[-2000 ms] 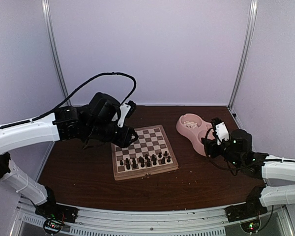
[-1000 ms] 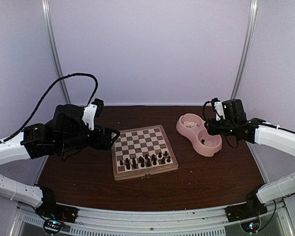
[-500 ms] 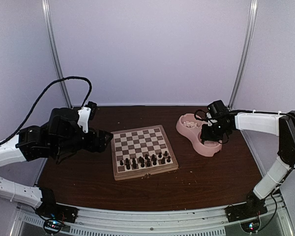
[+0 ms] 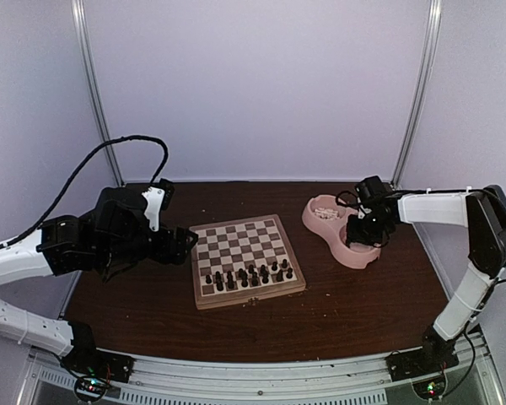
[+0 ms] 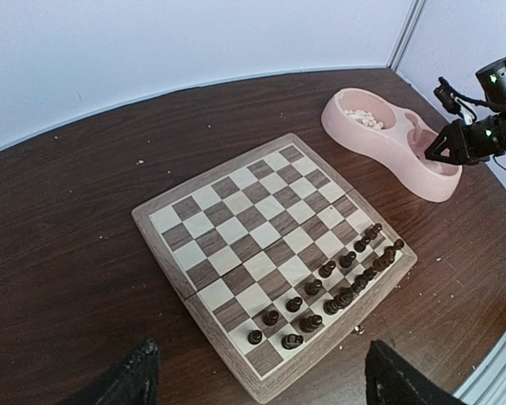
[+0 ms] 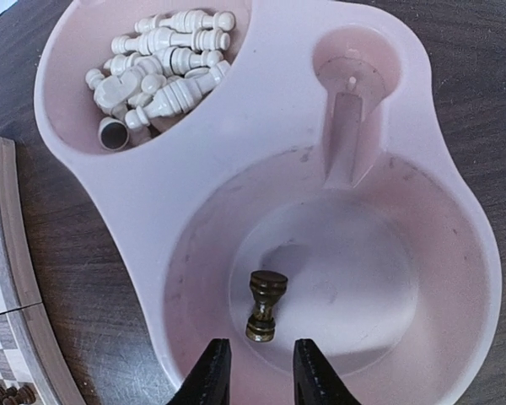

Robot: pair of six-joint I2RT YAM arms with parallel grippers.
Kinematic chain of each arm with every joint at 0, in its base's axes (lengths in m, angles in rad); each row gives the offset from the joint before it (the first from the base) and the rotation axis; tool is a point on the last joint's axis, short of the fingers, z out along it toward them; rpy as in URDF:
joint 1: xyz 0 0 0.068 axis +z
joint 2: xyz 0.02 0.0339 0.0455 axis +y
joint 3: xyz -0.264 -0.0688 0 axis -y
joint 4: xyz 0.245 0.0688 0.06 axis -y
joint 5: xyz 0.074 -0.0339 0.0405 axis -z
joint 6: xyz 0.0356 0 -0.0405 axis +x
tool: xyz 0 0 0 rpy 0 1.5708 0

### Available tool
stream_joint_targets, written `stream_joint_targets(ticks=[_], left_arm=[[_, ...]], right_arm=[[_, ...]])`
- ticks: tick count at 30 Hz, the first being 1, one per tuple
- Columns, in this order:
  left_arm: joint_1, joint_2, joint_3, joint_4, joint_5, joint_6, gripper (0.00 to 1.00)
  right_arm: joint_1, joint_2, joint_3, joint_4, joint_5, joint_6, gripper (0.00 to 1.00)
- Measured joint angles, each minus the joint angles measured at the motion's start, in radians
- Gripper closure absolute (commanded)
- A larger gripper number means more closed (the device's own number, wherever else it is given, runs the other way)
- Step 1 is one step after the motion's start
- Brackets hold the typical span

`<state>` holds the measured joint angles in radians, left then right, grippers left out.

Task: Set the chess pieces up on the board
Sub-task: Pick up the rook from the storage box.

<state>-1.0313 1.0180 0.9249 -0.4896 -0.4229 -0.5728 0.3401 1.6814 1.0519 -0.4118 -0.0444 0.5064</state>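
Where the pink double bowl (image 6: 236, 152) widens into its larger round well, one dark chess piece (image 6: 266, 305) sits on the pale floor, just ahead of the right jaws. Their two fingertips (image 6: 211, 371) are parted by a narrow gap that lines up with the piece. The piece is at the mouth of that gap, not between the tips, so the right jaws are released and grasp nothing. Whether the piece stands or lies on its side I cannot tell from the wrist view.

The bowl's smaller well holds a heap of cream-white pieces (image 6: 164, 63), lying at all angles.

From above, the right arm reaches across to the bowl, which sits on the worktop (image 4: 337, 312) just right of the board (image 4: 246, 257) and apart from it. The board lies flat at the middle of the worktop. The dark pieces (image 4: 249, 276) stand in the two rows nearest the arms' bases, and the other rows are bare squares.

The left jaws hang over the worktop left of the board, off its edge. Their fingertips (image 5: 131, 380) are spread wide with nothing between them, well apart from the pieces.
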Motion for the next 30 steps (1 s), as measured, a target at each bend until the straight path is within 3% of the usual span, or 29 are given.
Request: stream_joint_targets(ticks=[15, 22, 26, 30], left_arm=[[0.0, 0.046, 0.032, 0.001, 0.0, 0.015, 0.16], [0.0, 0.049, 0.033, 0.0, 0.0, 0.018, 0.16], [0.0, 0.05, 0.033, 0.0, 0.0, 0.017, 0.16], [0.0, 0.051, 0.033, -0.001, 0.0, 0.017, 0.16]], right_arm=[[-0.007, 0.134, 0.023, 0.065, 0.012, 0.0, 0.71], [-0.016, 0.159, 0.044, 0.089, 0.011, -0.002, 0.8], [-0.032, 0.164, 0.045, 0.111, 0.006, -0.001, 0.92], [-0.054, 0.158, 0.034, 0.136, -0.012, -0.008, 0.93]])
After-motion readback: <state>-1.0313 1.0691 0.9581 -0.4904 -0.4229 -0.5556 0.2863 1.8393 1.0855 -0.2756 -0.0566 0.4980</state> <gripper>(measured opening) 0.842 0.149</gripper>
